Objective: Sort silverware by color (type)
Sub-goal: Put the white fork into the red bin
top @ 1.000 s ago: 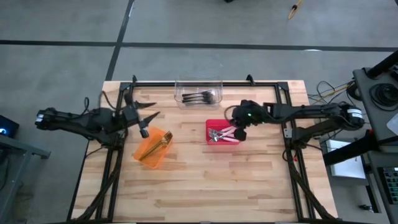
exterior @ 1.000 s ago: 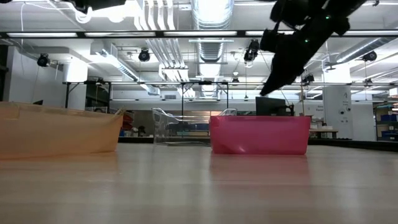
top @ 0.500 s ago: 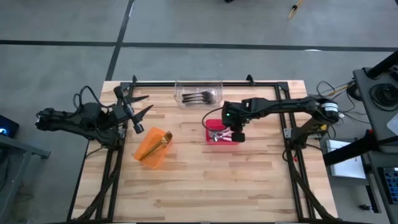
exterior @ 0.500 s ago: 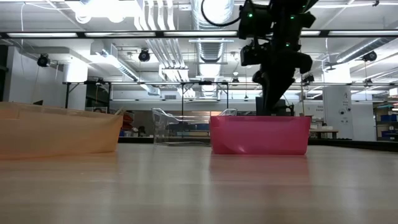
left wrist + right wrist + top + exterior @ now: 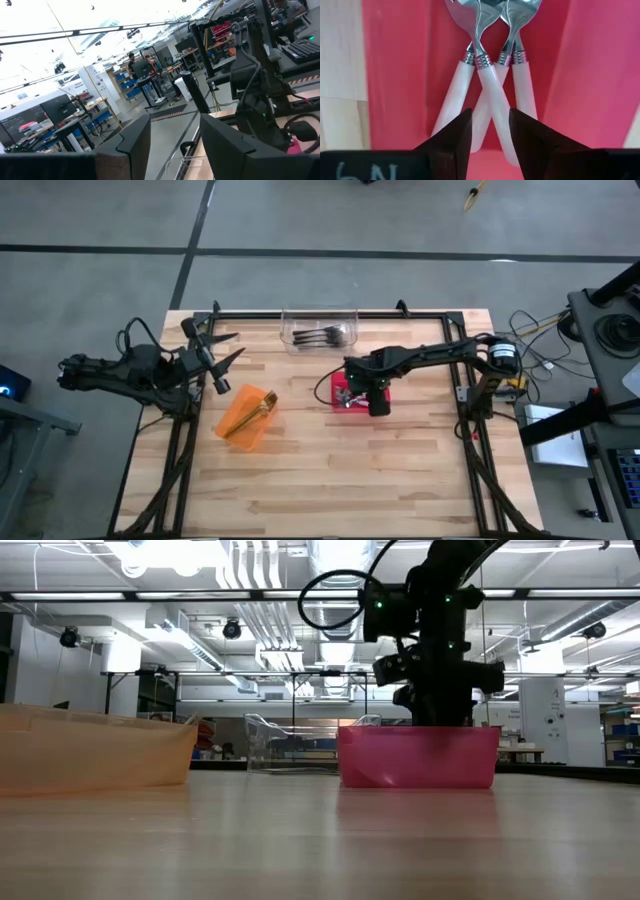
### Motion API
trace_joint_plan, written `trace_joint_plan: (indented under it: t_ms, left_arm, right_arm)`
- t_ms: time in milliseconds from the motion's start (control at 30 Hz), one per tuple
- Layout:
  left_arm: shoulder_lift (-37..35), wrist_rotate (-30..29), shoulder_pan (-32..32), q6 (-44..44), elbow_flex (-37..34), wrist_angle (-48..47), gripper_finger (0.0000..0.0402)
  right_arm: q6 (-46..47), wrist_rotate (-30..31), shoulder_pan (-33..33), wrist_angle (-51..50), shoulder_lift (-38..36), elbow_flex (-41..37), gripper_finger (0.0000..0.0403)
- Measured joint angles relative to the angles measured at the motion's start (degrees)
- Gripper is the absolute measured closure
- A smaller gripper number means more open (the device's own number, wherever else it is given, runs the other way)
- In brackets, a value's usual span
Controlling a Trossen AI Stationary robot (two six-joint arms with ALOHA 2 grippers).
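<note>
Wooden table point(image 5: 330, 470), framed by a black rail. 3 bins on it: orange bin point(image 5: 245, 417) toward the left, clear bin point(image 5: 320, 327) at the far edge, red bin point(image 5: 340, 385) near the middle.

Left arm parked at the table's left edge, well apart from every bin; left gripper point(image 5: 222, 352) spread and empty, as its own wrist view shows with open air between the fingers.

Right arm stretched in from the right, right gripper point(image 5: 372, 395) lowered over the red bin, fingers parted and clasping nothing, tips just above the handles.

Silverware already sorted by look: dark forks point(image 5: 322, 335) in the clear bin, gold utensils point(image 5: 263, 407) in the orange bin, white-handled pieces point(image 5: 487, 85) crossed in a heap of 3 or so on the red bin's floor.

Likely risks from here: a fingertip catching a crossed handle during the lift and flicking a piece over the low wall; a finger dragging on the bin's rim and shifting the light bin across the wood; a handle wedged between the parted fingers riding up with the gripper.
</note>
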Motion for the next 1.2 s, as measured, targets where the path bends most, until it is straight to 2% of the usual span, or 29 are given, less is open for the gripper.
trace_joint_plan:
  t_ms: [567,933,1200]
  left_arm:
    - [-0.04,0.02,0.00,0.02,-0.06,-0.04,0.0249]
    - [-0.11,0.02,0.00,0.02,-0.06,-0.02,0.0249]
    - [-0.11,0.03,0.00,0.02,-0.06,-0.02,0.0249]
  right_arm:
    - [-3.06,1.74,-0.04,2.25,3.30,-0.06,0.0287]
    - [-3.49,2.01,-0.04,2.05,3.16,0.01,0.0380]
    - [-0.16,1.98,-0.04,-0.54,3.21,2.25,0.0390]
